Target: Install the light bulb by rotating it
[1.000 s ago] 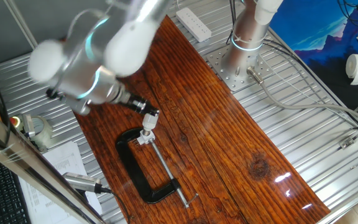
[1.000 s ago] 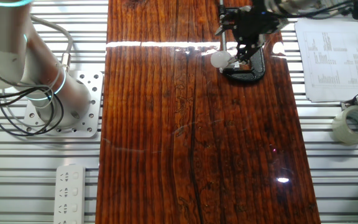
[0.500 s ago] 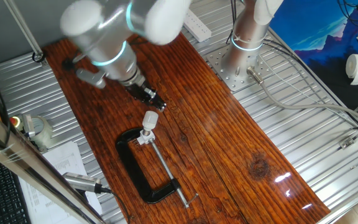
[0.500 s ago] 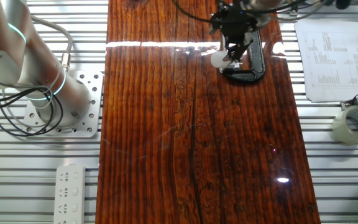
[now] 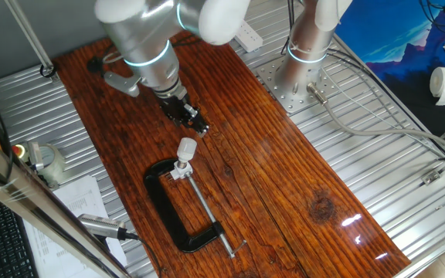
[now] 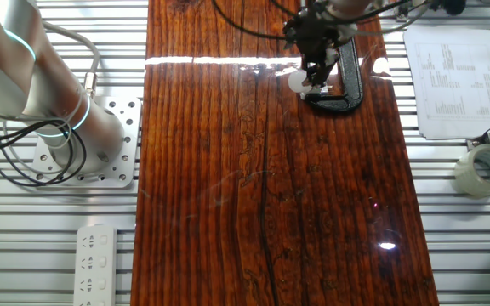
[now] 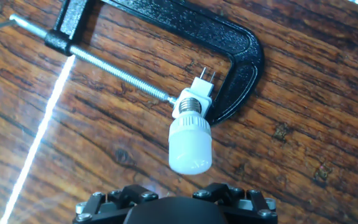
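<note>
While the gripper (image 5: 193, 121) hangs just beside the light bulb (image 7: 191, 144), holding nothing, it is open, though how far cannot be told; the bulb sits in the white socket (image 7: 199, 92) at the black C-clamp (image 7: 229, 43). No writing is readable.

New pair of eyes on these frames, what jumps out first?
The black C-clamp lying flat on the red-brown wooden table, pinning a small white socket. The light bulb stands out of that socket, pale against the wood. The gripper hangs just beside the bulb, not touching it; the hand view shows the bulb from the side.
</note>
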Action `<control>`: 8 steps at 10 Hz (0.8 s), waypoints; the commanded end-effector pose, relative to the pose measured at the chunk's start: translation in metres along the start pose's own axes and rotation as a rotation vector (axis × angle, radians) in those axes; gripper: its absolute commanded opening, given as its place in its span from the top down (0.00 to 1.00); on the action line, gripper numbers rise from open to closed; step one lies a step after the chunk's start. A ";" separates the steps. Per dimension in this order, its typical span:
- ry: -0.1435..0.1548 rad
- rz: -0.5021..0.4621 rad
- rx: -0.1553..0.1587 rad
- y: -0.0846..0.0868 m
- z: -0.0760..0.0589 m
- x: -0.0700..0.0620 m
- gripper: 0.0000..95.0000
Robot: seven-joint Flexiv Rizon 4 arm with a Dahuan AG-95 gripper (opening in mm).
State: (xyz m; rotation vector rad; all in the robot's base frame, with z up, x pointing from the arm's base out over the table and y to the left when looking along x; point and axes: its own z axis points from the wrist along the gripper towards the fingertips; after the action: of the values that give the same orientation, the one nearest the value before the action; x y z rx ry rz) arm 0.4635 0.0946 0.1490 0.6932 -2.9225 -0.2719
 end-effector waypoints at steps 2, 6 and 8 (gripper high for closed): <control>-0.056 -0.001 -0.005 -0.006 0.010 0.001 0.20; -0.125 -0.004 -0.016 -0.008 0.020 0.000 0.20; -0.177 0.010 -0.007 -0.005 0.028 -0.002 0.20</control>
State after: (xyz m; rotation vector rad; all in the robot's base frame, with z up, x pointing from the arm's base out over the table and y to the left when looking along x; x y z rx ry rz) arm 0.4640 0.0936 0.1203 0.6893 -3.0832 -0.3608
